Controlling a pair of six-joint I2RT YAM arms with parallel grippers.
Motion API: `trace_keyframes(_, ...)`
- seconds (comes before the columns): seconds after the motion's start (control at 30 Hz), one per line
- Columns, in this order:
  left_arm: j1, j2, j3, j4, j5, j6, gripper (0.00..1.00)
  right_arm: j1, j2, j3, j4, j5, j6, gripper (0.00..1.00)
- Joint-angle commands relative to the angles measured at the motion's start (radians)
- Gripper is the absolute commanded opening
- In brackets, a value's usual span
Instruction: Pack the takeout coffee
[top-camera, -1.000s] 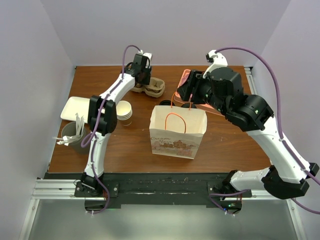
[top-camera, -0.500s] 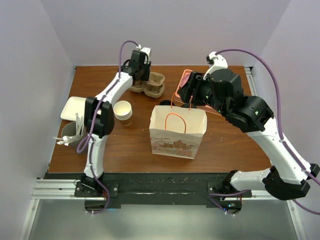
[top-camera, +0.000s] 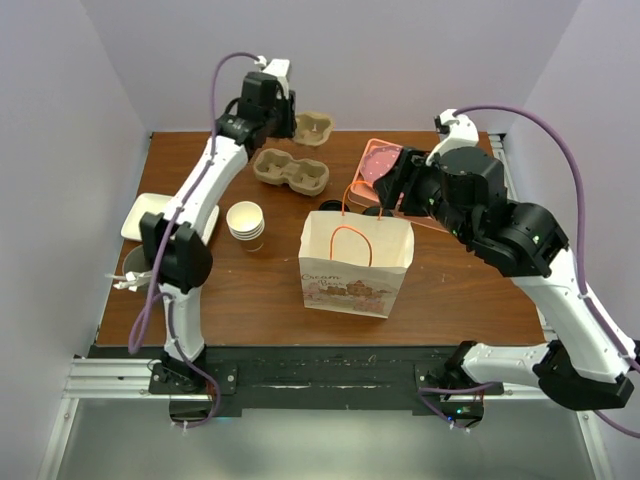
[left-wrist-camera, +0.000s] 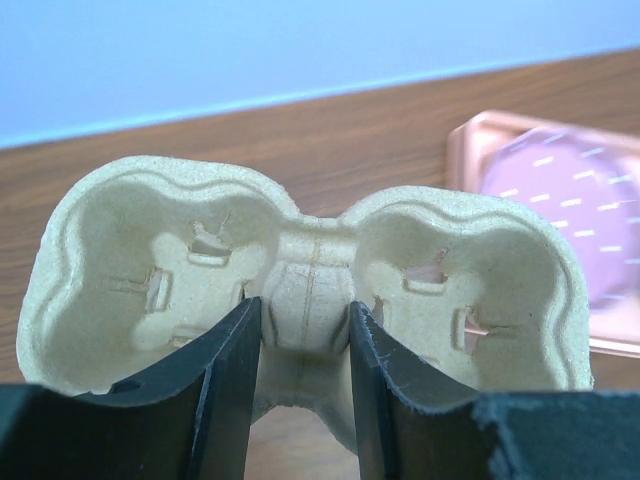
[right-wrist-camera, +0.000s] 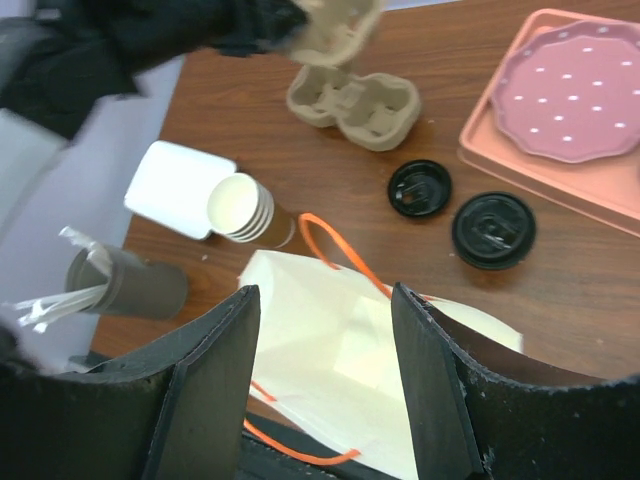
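Left tool (left-wrist-camera: 305, 308) is clamped on the middle of a tan pulp 2-cup carrier (left-wrist-camera: 140, 250). Right tool (right-wrist-camera: 325, 300) stands apart, empty, over the white paper bag (right-wrist-camera: 340, 385).

Robotics lab cell, plain lilac walls (top-camera: 340, 60), brown table (top-camera: 460, 290), metal mounting rail (top-camera: 110, 378) at near edge

The left arm reaches to the far side of the bench (top-camera: 250, 290), and its left tool (top-camera: 292, 122) has a pulp carrier (top-camera: 315, 127) at its tip, close to the far wall. A second carrier (top-camera: 292, 172) lies on the bench just nearer. A stack of paper cups (top-camera: 246, 221) stands left of the upright paper bag (top-camera: 355, 262). The right tool (top-camera: 372, 198) hangs over the bag's far right corner, beside the pink tray (top-camera: 372, 148). A white container (top-camera: 148, 216) and a grey holder (top-camera: 140, 272) sit at the left edge.
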Motion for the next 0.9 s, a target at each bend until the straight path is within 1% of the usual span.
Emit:
trace_keyframes(0.0,-0.025,-0.217,-0.005,-0.027,0.075,-0.090,0.38,0.000,-0.035,-0.023,-0.058,0.125,-0.019,0.60)
trace_keyframes(0.03,-0.027,-0.263,-0.008,-0.050,0.103,-0.113,0.38,0.000,-0.040,-0.030,-0.058,0.125,-0.040,0.60)
trace_keyframes(0.1,-0.031,-0.308,-0.005,-0.079,0.149,-0.157,0.38,0.000,-0.049,-0.049,-0.061,0.125,-0.064,0.61)
trace_keyframes(0.2,-0.036,-0.389,0.003,-0.146,0.205,-0.216,0.37,-0.002,-0.051,-0.064,-0.093,0.148,-0.074,0.61)
trace_keyframes(0.27,-0.045,-0.450,-0.005,-0.185,0.267,-0.292,0.36,0.000,-0.067,-0.101,-0.076,0.141,-0.072,0.61)
trace_keyframes(0.37,-0.102,-0.533,-0.045,-0.217,0.316,-0.380,0.36,-0.002,-0.121,-0.159,-0.047,0.118,-0.072,0.61)
trace_keyframes(0.4,-0.143,-0.550,-0.063,-0.228,0.330,-0.427,0.36,0.000,-0.136,-0.168,-0.046,0.113,-0.071,0.62)
trace_keyframes(0.47,-0.188,-0.596,-0.087,-0.274,0.328,-0.478,0.36,-0.002,-0.170,-0.184,-0.044,0.108,-0.068,0.62)
trace_keyframes(0.5,-0.232,-0.614,-0.101,-0.289,0.307,-0.525,0.36,-0.002,-0.182,-0.187,-0.044,0.099,-0.068,0.62)
trace_keyframes(0.53,-0.252,-0.659,-0.121,-0.291,0.296,-0.548,0.36,0.000,-0.199,-0.193,-0.044,0.083,-0.068,0.62)
trace_keyframes(0.57,-0.267,-0.685,-0.182,-0.282,0.287,-0.571,0.36,-0.002,-0.207,-0.194,-0.047,0.073,-0.068,0.62)
trace_keyframes(0.6,-0.289,-0.743,-0.218,-0.245,0.276,-0.617,0.36,-0.002,-0.215,-0.198,-0.050,0.061,-0.063,0.62)
trace_keyframes(0.63,-0.289,-0.772,-0.256,-0.217,0.284,-0.643,0.36,-0.002,-0.228,-0.201,-0.065,0.059,-0.055,0.62)
trace_keyframes(0.67,-0.291,-0.798,-0.329,-0.191,0.290,-0.670,0.35,-0.002,-0.235,-0.201,-0.070,0.055,-0.051,0.61)
trace_keyframes(0.7,-0.295,-0.822,-0.362,-0.165,0.302,-0.718,0.35,-0.002,-0.242,-0.204,-0.075,0.052,-0.040,0.62)
trace_keyframes(0.73,-0.298,-0.864,-0.394,-0.115,0.308,-0.740,0.35,-0.002,-0.248,-0.214,-0.075,0.038,-0.039,0.62)
trace_keyframes(0.77,-0.298,-0.880,-0.449,-0.098,0.310,-0.759,0.35,-0.002,-0.259,-0.219,-0.070,0.035,-0.037,0.62)
trace_keyframes(0.83,-0.301,-0.915,-0.492,-0.065,0.308,-0.785,0.35,-0.002,-0.264,-0.231,-0.066,0.024,-0.040,0.62)
trace_keyframes(0.87,-0.301,-0.924,-0.540,-0.049,0.310,-0.789,0.35,-0.002,-0.261,-0.234,-0.061,0.020,-0.043,0.62)
